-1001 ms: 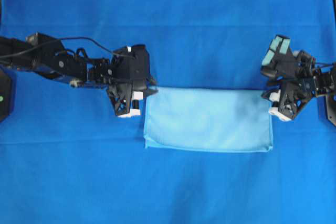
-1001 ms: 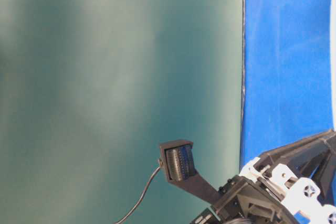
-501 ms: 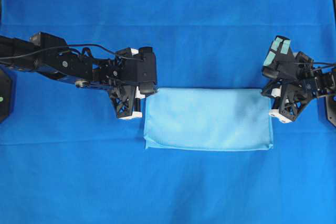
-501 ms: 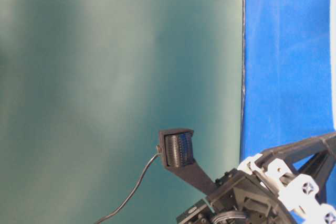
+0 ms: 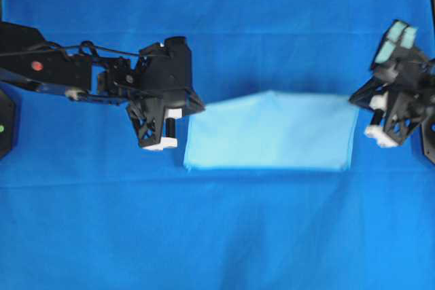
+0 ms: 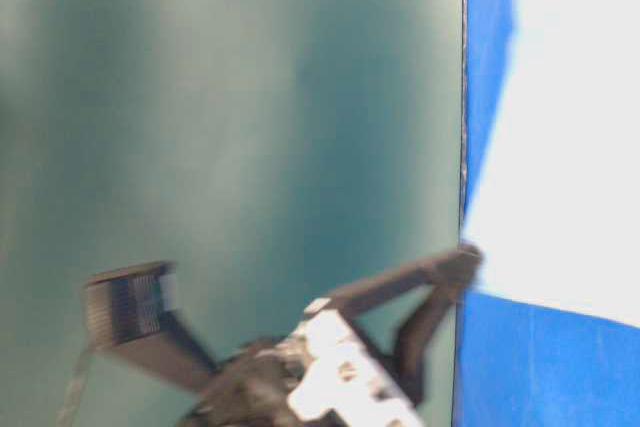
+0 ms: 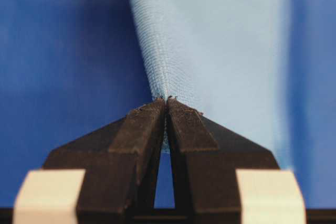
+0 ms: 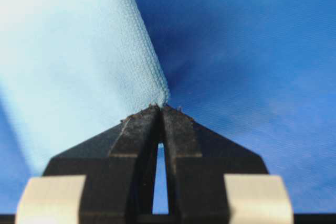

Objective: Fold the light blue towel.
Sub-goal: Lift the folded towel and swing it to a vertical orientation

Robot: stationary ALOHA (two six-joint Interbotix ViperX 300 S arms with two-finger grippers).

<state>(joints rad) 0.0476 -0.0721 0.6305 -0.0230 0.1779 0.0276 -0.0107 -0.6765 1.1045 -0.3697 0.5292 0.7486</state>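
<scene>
**A:** Two pinches on, right? Left gripper and right gripper are both clamped tight on the light blue towel.

**B:** Yep, a far corner each. The towel hangs between them, long axis 9-to-3 overhead, loose edge at 6. I'd guess the fold swings toward 6.
</scene>
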